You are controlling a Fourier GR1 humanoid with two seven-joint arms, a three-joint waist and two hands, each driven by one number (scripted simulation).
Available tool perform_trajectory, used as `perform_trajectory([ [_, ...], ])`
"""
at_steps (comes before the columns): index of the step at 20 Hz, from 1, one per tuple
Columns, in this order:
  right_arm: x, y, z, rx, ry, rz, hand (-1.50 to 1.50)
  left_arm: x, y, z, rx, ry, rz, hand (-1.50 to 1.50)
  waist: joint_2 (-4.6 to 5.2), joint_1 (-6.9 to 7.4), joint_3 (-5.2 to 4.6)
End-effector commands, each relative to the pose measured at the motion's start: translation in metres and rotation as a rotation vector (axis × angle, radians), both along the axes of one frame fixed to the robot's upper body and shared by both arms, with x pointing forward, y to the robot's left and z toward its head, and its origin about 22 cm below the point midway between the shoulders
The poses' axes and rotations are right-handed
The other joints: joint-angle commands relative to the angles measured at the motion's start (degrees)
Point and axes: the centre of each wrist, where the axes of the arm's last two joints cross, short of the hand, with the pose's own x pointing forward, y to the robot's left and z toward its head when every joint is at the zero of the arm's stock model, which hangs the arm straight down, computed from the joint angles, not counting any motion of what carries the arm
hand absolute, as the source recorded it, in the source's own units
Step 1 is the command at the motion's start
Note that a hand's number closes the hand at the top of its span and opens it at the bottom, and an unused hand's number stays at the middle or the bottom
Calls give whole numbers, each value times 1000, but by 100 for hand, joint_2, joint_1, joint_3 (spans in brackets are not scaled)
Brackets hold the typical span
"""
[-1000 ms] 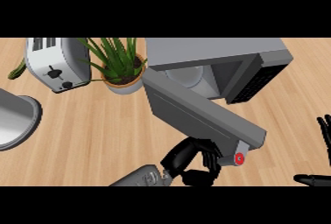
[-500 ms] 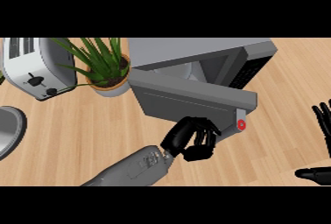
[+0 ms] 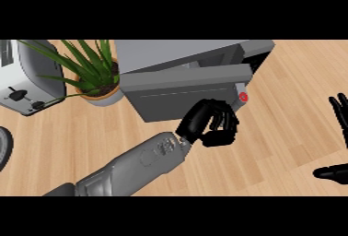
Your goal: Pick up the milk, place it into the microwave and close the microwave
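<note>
Wooden counter [image 3: 285,92]: light planks fill the frame from edge to edge.
Microwave [image 3: 183,55]: a grey box at upper centre, seen from above.
Microwave door [image 3: 187,92]: a grey panel just below the body, nearly shut, with a narrow dark gap showing at its right end. The red-ringed end of the door's handle sticks out at the door's right end.
Milk: not visible anywhere on the counter; whether it is inside the microwave cannot be told.
Left hand [image 3: 207,123]: black, at the centre of the frame, just below the door's lower right part. Its fingers are curled inward and hold nothing. The knuckles lie against or very near the door's lower edge; contact cannot be told for sure.
Left forearm [image 3: 132,166]: grey, running from the lower left up to the hand.
Right hand [image 3: 338,110]: black, at the right edge of the frame, resting with straight spread fingers and the thumb lower down near the edge.
Potted plant [image 3: 95,73]: long green leaves in a pale pot, just left of the microwave.
Toaster [image 3: 24,76]: white and grey, at the upper left edge.
Dark round rim: partly seen at the left edge, lower down.
</note>
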Motion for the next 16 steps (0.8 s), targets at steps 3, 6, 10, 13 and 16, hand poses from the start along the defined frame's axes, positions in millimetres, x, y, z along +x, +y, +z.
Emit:
perform_trajectory([
  [3,13,4,17,22,-46,101,-150,18,-16,35,-56,-70,8,150,66,-213,17],
  [6,19,2,28,13,-53,124,-150,26,-18,44,-51,-79,36,150,64,-319,18],
  [10,27,9,33,21,-57,166,-150,33,-18,51,-59,-77,73,150,170,-432,37],
  [13,34,15,46,19,-77,246,-150,37,-17,52,-55,-72,83,150,155,-451,33],
  [16,38,20,50,23,-62,288,-150,37,-20,56,-67,-80,87,150,156,-482,35],
])
